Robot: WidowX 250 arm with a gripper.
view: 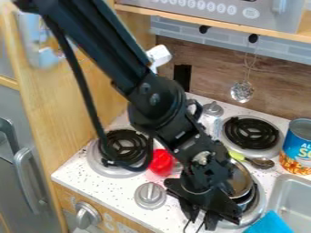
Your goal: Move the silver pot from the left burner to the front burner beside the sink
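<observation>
The black gripper (202,218) hangs near the front edge of the white speckled counter, its fingers apart with bare counter between them. Just behind and right of it, a metal pot (242,180) sits on the front right burner, partly hidden by the arm. A red object (161,163) lies left of the wrist, between the burners. Beyond the pot rests a spoon (260,162) with a green handle. To the gripper's right, a bright blue item (271,224) lies by the sink's edge.
A blue can (298,146) stands behind the sink (288,199). Coil burners are at the left (124,148) and back right (250,133). A silver-topped shaker (212,112) stands at the back. A round grey knob (149,195) is at the front left; a crystal ornament (242,91) hangs above.
</observation>
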